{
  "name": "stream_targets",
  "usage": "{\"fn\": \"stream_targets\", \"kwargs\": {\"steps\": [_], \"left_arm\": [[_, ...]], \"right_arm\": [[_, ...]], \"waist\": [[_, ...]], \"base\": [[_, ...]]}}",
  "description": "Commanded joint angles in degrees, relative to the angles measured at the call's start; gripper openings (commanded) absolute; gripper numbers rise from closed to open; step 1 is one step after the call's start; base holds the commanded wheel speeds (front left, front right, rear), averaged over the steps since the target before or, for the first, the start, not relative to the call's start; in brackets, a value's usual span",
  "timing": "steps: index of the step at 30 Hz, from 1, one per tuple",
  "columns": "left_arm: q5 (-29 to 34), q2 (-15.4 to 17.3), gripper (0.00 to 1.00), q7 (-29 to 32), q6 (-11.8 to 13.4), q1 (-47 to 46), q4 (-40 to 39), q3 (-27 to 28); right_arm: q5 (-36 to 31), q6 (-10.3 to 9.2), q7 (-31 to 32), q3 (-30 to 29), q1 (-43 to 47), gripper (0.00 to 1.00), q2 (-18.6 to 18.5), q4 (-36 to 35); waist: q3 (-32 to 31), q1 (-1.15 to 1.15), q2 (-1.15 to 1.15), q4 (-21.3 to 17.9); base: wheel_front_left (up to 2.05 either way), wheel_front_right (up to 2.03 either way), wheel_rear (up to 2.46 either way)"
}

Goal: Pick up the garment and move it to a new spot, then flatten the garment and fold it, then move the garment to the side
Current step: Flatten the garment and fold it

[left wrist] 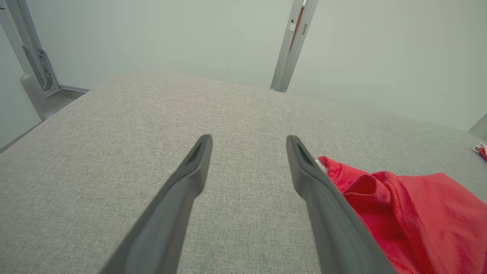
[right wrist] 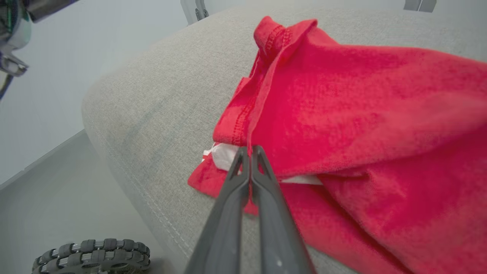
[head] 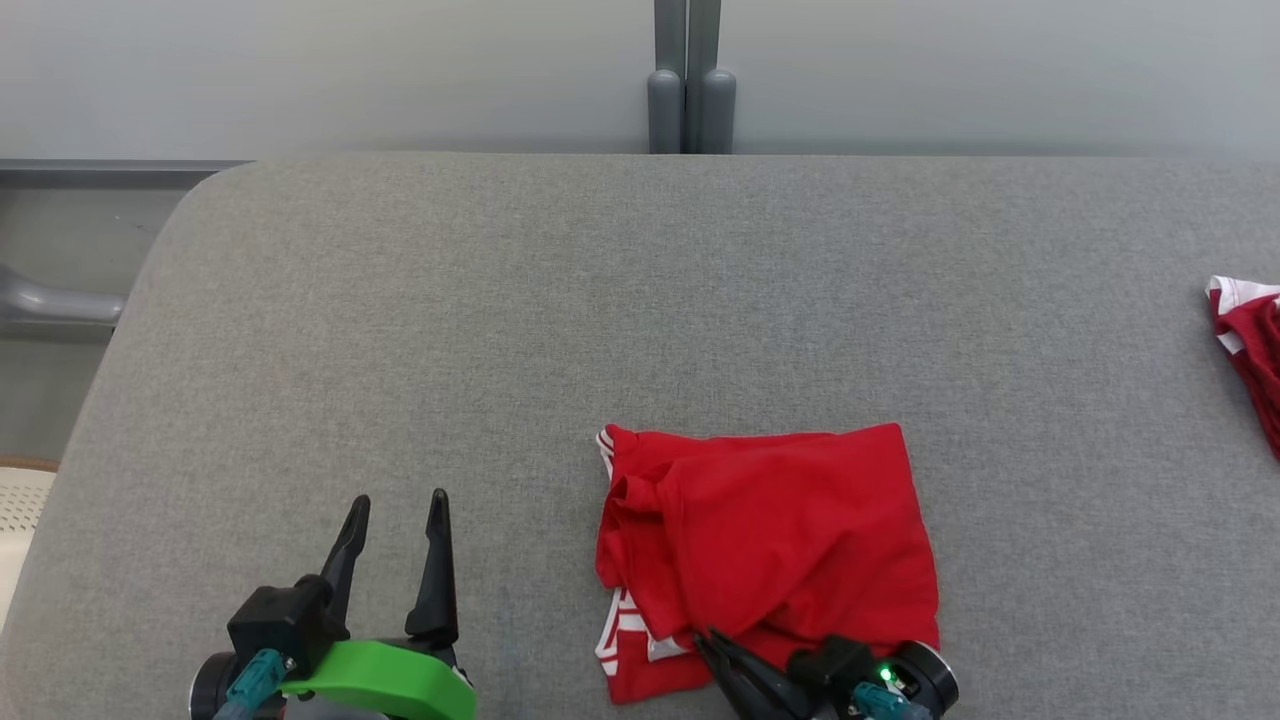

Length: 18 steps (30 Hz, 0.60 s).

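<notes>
One red garment lies loosely folded, right gripper pinching its edge.

The left gripper rises from the bottom edge, its fingers spread wide over the grey padded surface. The red garment lies crumpled at lower right, partly behind one finger.
</notes>
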Motion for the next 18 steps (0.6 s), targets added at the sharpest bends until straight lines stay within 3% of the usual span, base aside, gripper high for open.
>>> {"fn": "stream_targets", "kwargs": {"steps": [1, 11, 18], "left_arm": [[-0.03, 0.45, 1.0, 0.1, 0.39, 0.6, -0.18, 0.03], [-0.12, 0.6, 1.0, 0.15, 0.82, 0.34, -0.87, -0.11], [-0.37, 0.65, 1.0, 0.11, 0.64, -0.54, -0.57, -0.19]], "right_arm": [[0.55, -0.01, -0.44, 0.5, -0.91, 0.0, 0.13, -0.19], [2.99, -0.01, -0.99, 6.01, -5.63, 0.0, 1.4, -1.23], [6.21, -0.01, -0.64, 8.94, -8.84, 0.0, 2.1, 3.62]], "waist": [[-0.01, 0.0, 0.0, 0.11], [0.39, 0.0, 0.0, 0.17], [0.63, 0.0, 0.0, 0.91]], "base": [[0.0, 0.0, 0.0], [0.0, 0.0, 0.0], [0.0, 0.0, 0.0]]}}
